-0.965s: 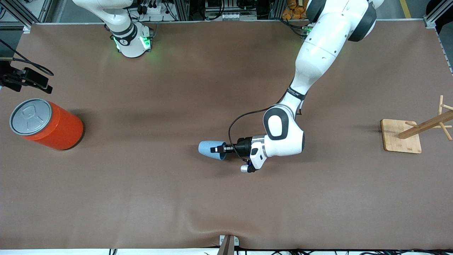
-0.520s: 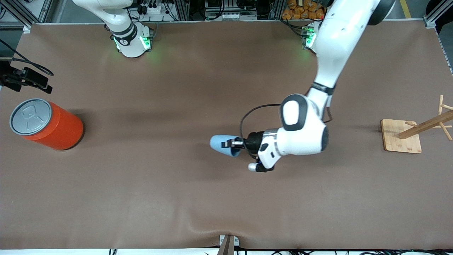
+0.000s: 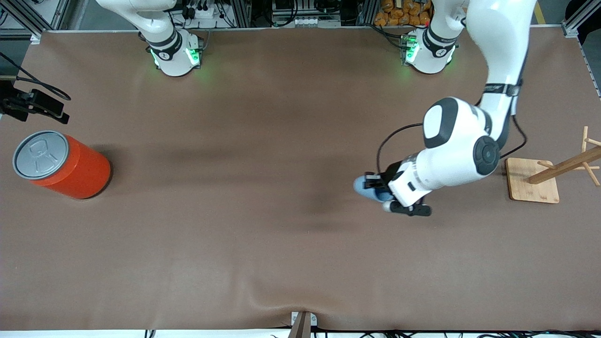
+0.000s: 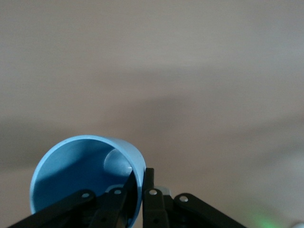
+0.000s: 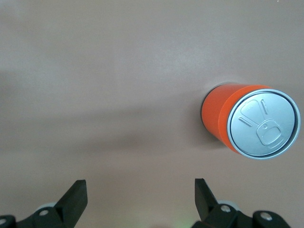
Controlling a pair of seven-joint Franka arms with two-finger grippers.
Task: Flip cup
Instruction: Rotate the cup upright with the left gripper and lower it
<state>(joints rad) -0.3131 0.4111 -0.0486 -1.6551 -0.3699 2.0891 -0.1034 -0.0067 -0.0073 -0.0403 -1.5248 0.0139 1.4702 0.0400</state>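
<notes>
The light-blue cup (image 3: 364, 186) is up off the brown table, held on its side by my left gripper (image 3: 375, 181). In the left wrist view the cup (image 4: 76, 173) shows its open mouth and inside. My left gripper (image 4: 142, 187) is shut on the cup's rim wall, one finger inside and one finger (image 4: 151, 190) outside. The cup hangs over the table between its middle and the wooden stand. My right gripper (image 5: 140, 194) is open and empty, high above the table beside the orange can, and waits.
A large orange can (image 3: 65, 166) with a grey pull-tab lid stands at the right arm's end of the table; it also shows in the right wrist view (image 5: 249, 121). A wooden peg stand (image 3: 533, 180) sits at the left arm's end.
My left gripper has carried the cup from the table's middle toward the left arm's end, near the wooden stand. The right arm has not moved.
</notes>
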